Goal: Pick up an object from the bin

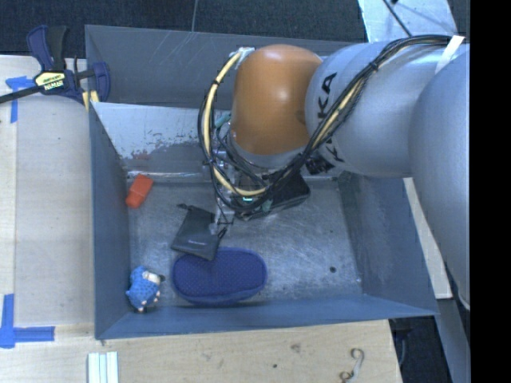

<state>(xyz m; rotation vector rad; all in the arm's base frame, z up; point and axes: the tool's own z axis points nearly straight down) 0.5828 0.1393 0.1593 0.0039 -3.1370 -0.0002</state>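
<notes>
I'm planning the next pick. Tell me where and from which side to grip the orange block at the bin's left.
Take the orange block across its narrow sides, coming from above. It lies alone, close to the bin's left wall, so a sideways approach looks cramped.

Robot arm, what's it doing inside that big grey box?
The robot arm is reaching into the grey bin from the right. Its gripper is down low, at the edge of a flat black thing in the middle. A blue oval pouch lies just in front, a small blue-and-white toy sits in the near left corner, and an orange block lies by the left wall. Nothing is lifted yet.
</notes>
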